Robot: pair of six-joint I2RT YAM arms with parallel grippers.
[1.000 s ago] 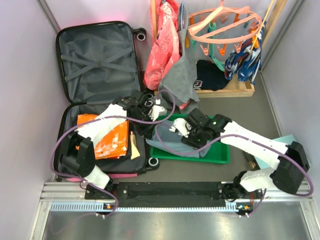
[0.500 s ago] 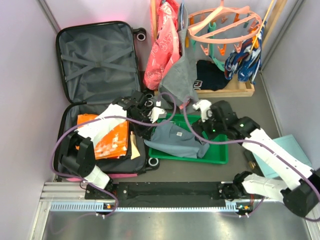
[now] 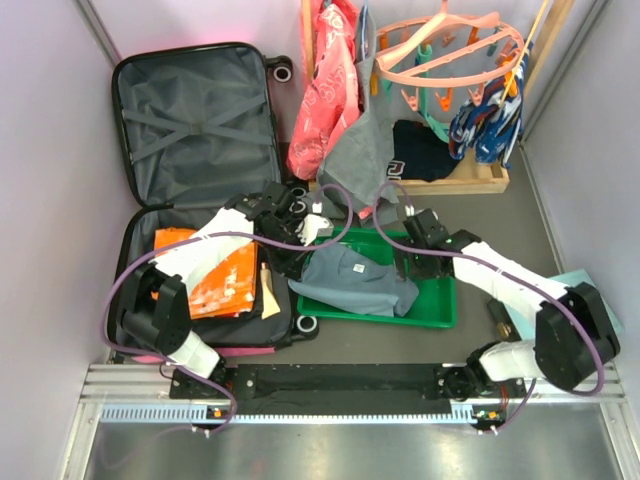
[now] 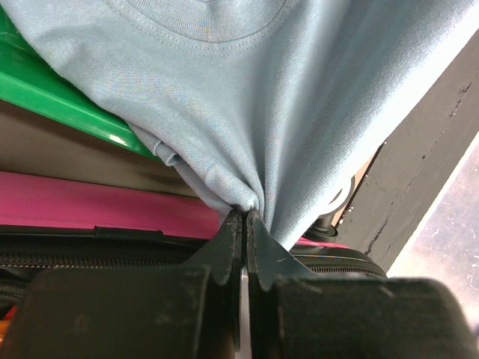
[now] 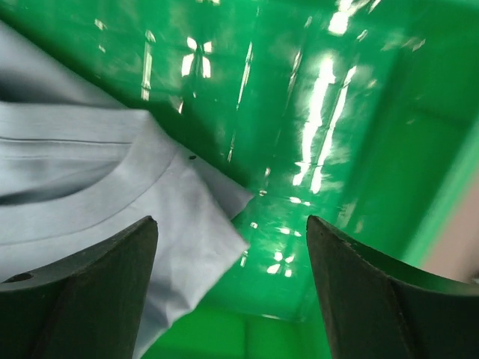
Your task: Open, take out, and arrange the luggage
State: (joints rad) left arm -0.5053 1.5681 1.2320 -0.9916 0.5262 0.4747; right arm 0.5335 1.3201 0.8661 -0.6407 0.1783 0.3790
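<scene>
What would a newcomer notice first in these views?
The open pink suitcase fills the left side, with orange packets in its near half. Beside it, a grey-blue shirt lies across the green tray, pinched at one edge by the left end effector. The right end effector hovers open above the tray.

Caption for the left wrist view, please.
Left gripper shut on a fold of the blue-grey T-shirt, which hangs over the green tray, pink luggage just below.
</scene>
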